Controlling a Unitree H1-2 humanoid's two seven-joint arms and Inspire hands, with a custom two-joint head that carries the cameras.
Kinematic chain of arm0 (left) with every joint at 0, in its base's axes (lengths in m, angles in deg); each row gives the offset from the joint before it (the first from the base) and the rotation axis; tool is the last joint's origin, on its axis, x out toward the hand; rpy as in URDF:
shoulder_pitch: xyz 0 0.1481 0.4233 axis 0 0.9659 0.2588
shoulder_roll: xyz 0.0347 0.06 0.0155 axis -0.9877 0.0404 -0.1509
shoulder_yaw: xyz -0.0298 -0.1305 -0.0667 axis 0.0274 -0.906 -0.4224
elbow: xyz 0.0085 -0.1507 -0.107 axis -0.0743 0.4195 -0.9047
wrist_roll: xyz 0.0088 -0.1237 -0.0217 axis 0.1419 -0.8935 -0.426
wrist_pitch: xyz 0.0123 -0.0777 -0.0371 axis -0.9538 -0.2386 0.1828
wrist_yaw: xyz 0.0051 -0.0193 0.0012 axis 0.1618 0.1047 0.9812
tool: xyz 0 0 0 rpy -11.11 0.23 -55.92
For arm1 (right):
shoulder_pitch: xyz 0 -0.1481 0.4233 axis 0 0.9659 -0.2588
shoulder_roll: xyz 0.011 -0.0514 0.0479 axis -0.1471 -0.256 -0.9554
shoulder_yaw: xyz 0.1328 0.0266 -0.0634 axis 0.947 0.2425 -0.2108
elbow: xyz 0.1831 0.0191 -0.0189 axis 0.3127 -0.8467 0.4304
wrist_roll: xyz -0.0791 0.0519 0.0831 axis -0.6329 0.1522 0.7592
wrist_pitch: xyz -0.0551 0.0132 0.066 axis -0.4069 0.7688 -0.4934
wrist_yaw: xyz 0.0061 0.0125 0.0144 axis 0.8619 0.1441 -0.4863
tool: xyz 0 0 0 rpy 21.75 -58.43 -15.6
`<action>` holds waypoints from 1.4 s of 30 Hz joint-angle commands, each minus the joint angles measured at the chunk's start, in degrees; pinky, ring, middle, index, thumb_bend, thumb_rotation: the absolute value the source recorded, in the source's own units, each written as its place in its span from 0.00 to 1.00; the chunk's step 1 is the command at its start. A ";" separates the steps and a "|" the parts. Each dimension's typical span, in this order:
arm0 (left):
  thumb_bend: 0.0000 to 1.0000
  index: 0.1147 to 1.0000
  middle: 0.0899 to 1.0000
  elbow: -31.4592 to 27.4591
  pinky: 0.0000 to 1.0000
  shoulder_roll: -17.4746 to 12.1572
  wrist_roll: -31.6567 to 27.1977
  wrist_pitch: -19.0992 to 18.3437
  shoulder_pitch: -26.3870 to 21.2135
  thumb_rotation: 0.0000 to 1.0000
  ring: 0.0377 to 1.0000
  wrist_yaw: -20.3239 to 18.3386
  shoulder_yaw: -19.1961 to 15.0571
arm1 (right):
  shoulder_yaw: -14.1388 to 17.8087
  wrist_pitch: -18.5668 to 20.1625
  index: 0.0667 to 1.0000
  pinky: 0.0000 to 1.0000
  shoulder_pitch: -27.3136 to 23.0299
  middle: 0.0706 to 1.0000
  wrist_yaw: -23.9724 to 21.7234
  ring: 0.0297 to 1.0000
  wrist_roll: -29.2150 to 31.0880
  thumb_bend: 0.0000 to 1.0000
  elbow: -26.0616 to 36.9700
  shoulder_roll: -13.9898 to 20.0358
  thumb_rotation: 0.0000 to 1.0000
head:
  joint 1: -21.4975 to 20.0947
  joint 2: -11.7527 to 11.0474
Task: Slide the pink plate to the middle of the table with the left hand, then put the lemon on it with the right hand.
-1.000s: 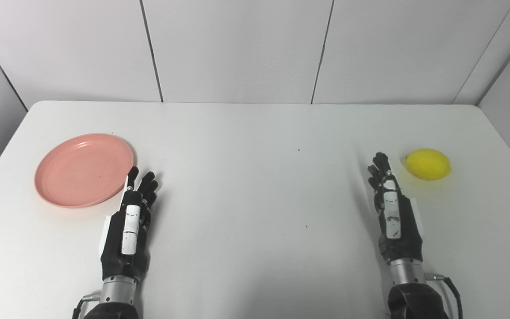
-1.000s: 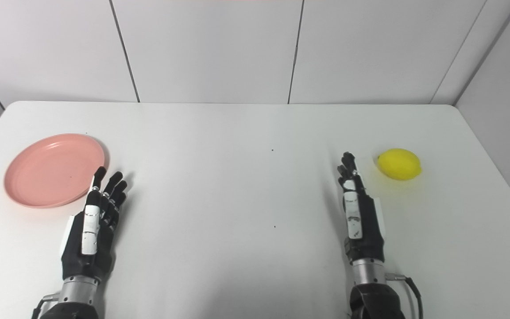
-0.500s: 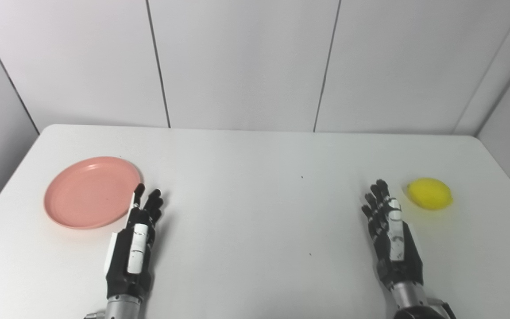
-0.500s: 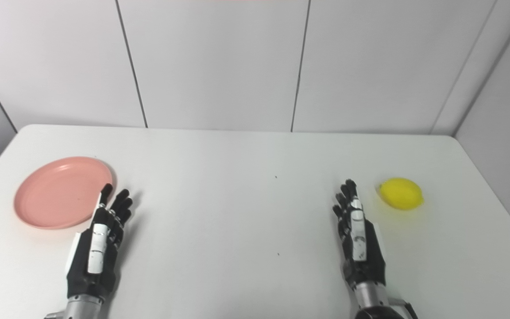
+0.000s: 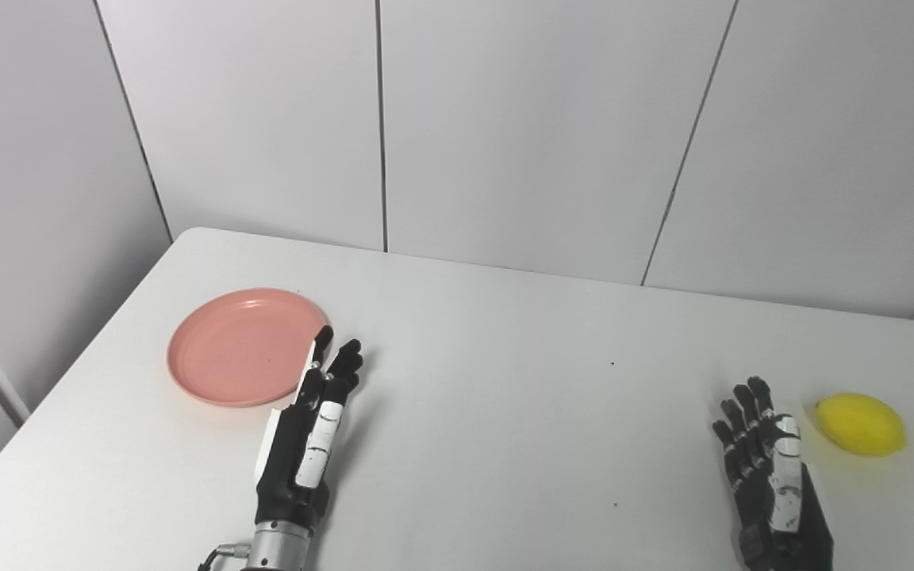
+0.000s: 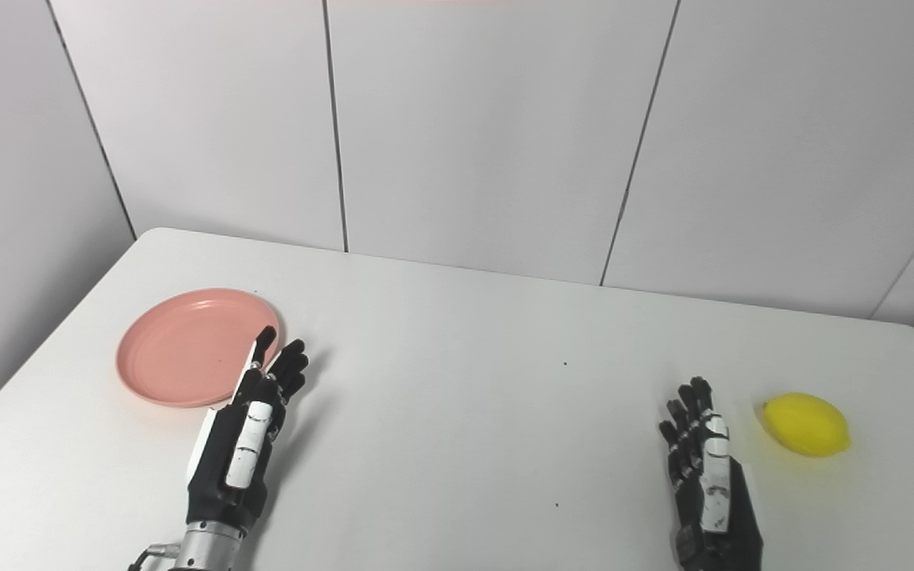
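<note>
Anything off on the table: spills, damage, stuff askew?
Nothing stands out. The round pink plate lies flat and empty at the table's left, the yellow lemon sits intact at the right, and the left hand and right hand are open, holding nothing.

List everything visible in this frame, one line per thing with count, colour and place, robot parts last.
plate: one, pink, left part of the table, lying flat and empty.
lemon: one, yellow, right part of the table, near the right edge.
table: one, white, fills the lower part of the view.
wall panels: several, pale grey, behind the table and along its left side.
left hand: one, black and white, open, beside the plate's near right rim, fingertips overlapping the rim in the picture.
right hand: one, black and white, open, just left of the lemon, apart from it.
</note>
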 commanded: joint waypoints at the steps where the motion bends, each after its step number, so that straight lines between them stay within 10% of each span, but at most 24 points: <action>1: 0.62 0.97 0.91 8.52 0.93 1.73 0.34 2.02 3.31 0.83 0.92 0.55 0.87 | 1.02 -3.08 1.00 1.00 2.47 1.00 -1.60 1.00 0.72 0.77 -6.03 0.66 1.00 | 0.44 -0.48; 42: 0.65 0.94 0.90 10.33 0.91 1.65 -1.51 -1.16 2.44 0.76 0.92 0.72 0.37 | 1.35 -3.12 1.00 1.00 1.74 1.00 -3.89 1.00 0.67 0.78 -8.20 0.80 1.00 | 4.84 -3.30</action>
